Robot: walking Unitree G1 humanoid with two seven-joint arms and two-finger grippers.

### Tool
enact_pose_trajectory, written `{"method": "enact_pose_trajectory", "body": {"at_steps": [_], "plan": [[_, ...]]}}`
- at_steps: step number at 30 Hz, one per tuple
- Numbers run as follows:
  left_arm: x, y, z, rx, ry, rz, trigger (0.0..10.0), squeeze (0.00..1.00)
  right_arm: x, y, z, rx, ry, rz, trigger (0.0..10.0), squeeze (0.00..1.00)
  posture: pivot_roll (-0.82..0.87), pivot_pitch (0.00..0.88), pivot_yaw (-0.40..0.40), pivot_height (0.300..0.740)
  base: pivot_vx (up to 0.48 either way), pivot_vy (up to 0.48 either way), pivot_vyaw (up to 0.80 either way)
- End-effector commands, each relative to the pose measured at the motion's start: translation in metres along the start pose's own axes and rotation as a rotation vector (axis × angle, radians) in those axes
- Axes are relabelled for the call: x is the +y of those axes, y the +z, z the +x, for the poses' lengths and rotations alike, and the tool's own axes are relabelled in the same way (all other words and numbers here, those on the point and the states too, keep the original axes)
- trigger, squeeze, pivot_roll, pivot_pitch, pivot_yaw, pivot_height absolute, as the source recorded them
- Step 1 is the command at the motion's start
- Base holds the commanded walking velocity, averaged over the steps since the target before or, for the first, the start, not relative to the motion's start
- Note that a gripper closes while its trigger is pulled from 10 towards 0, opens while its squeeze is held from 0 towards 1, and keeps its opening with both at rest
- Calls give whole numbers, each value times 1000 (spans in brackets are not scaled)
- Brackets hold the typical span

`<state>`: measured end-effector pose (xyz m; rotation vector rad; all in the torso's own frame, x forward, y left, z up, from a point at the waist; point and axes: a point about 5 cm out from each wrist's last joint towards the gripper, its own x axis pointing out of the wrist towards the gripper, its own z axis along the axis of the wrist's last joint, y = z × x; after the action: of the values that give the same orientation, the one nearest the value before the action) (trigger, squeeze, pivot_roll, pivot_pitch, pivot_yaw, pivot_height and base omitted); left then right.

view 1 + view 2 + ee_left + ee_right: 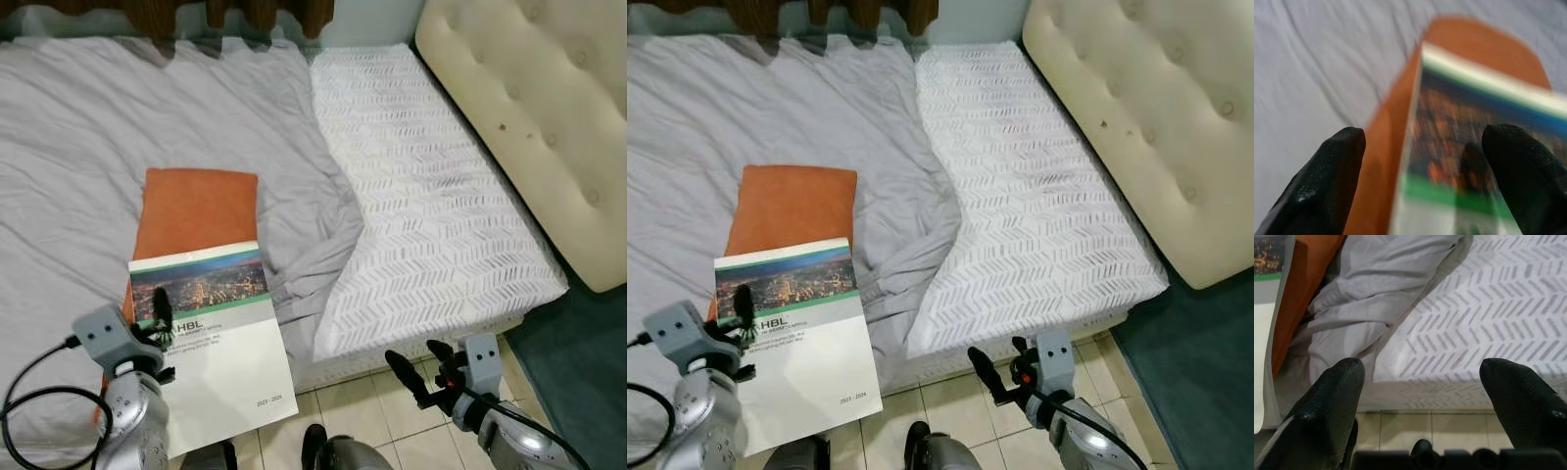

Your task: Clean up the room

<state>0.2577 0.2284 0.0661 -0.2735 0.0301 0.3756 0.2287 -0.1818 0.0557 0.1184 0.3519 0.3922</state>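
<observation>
A: Left hand is spread, fingers either side of the glossy white catalogue with the city-night cover photo, nothing gripped yet. You're over its upper left corner.

B: Where's the catalogue sitting?

A: On the bed, half on the flat orange cushion, lower end overhanging the mattress edge above the tiled floor. Grey sheet under both.

B: Right hand?

A: Right hand released, hanging over the floor by the white chevron-patterned mattress cover. Idle.

B: How do I take it?

A: My read: get one finger under the cover edge, pinch the catalogue alone, not the cushion. Left wrist view is blurred, so go slow.
</observation>
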Motion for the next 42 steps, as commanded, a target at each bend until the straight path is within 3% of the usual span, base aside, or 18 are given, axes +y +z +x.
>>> {"method": "enact_pose_trajectory", "body": {"at_steps": [1, 13, 14, 15, 17, 18, 23, 34, 37, 39, 42], "plan": [[2, -3, -5, 27, 7, -30, 10000, 0, -2, -5, -6, 27, -2, 9, 10000, 0, -24, 339, -207, 740, 0, 0, 0], [4, -29, -4, 150, 8, -122, 10000, 0, 1, -7, -4, 44, 1, 19, 10000, 0, -24, 320, -198, 740, 0, 0, 0], [2, -33, -3, 179, -9, -132, 9176, 0, 0, -7, -4, 45, 0, 19, 10000, 0, -22, 315, -197, 740, 0, 0, 0], [0, -38, -2, 206, -13, -142, 1882, 0, 0, -7, -3, 46, 0, 19, 10000, 0, -23, 313, -196, 740, 0, 0, 0], [0, -41, -2, 222, -14, -149, 1882, 0, 0, -8, -3, 47, 0, 19, 10000, 0, -23, 313, -196, 740, 0, 0, 0], [-1, -46, -1, 252, -16, -155, 0, 0, 0, -7, -3, 47, 1, 19, 10000, 0, -23, 313, -196, 740, 0, 0, 0], [0, -61, 6, 339, -21, -179, 0, 0, 0, -7, -2, 50, 4, 17, 10000, 0, -27, 309, -198, 740, 0, 0, 0], [0, -64, 13, 349, -64, -168, 0, 0, 0, -8, -3, 56, -5, 21, 10000, 0, -34, 311, -192, 740, 0, 0, 0], [-9, -60, 16, 322, -92, -202, 0, 0, 0, -7, -2, 54, -6, 25, 10000, 0, -34, 312, -191, 740, 0, 0, 0], [-28, -49, 22, 280, -174, -236, 0, 0, 1, -7, 2, 50, -7, 30, 10000, 0, -22, 294, -179, 740, 0, 0, 0], [-39, -43, 24, 257, -222, -242, 0, 0, 1, -7, 4, 47, -8, 32, 10000, 0, -19, 288, -175, 740, 0, 0, 0]]}}
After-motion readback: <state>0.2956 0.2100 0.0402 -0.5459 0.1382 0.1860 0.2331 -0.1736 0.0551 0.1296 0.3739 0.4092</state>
